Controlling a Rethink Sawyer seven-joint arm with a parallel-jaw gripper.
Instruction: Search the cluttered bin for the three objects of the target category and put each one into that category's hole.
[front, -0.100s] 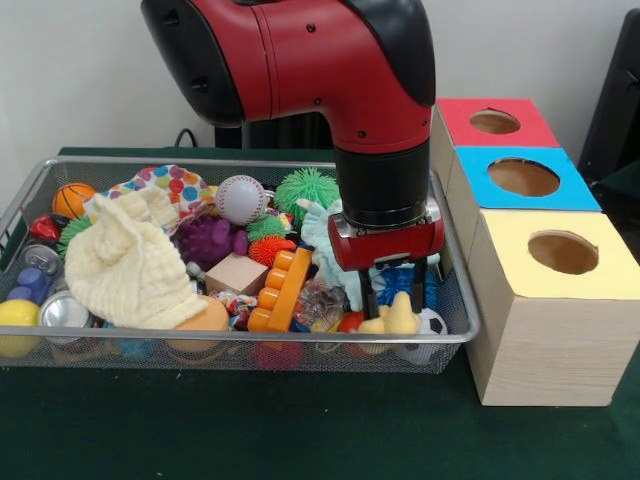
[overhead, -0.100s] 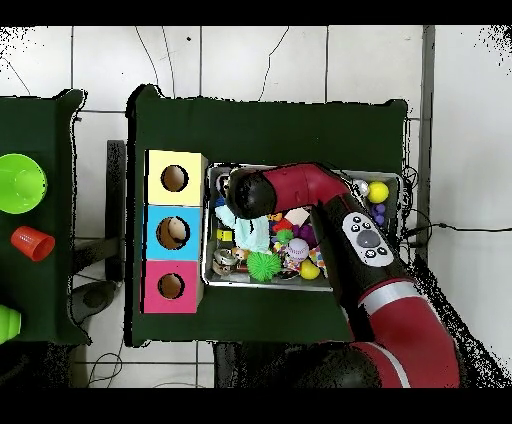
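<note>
Front view, near to far. The green worktop (front, -0.100s: 300, 430) is lying nearest the camera, carrying the wire-mesh bin (front, -0.100s: 250, 345) and, just beside it, three wooden boxes. The yellow-topped box (front, -0.100s: 560, 250) is standing nearest, the blue-topped box (front, -0.100s: 525, 178) behind it, the red-topped box (front, -0.100s: 497, 122) farthest; each is showing one round hole. At the bin's near rim, my gripper (front, -0.100s: 400, 292) is reaching down into the clutter, its two dark fingers (front, -0.100s: 368, 296) standing apart on either side of a pale yellow duck-like toy (front, -0.100s: 395, 318); I cannot tell whether they are pressing on it. Beside it, an orange toy brick (front, -0.100s: 280, 290), a small wooden block (front, -0.100s: 237, 272) and a cream cloth (front, -0.100s: 125, 265) are lying. Farther back, a purple toy (front, -0.100s: 208, 240), a baseball (front, -0.100s: 241, 199), a spiky green ball (front, -0.100s: 306, 187) and a small basketball (front, -0.100s: 72, 199) are resting. In the overhead view, my arm (overhead, -0.100s: 330, 205) is crossing the bin.
</note>
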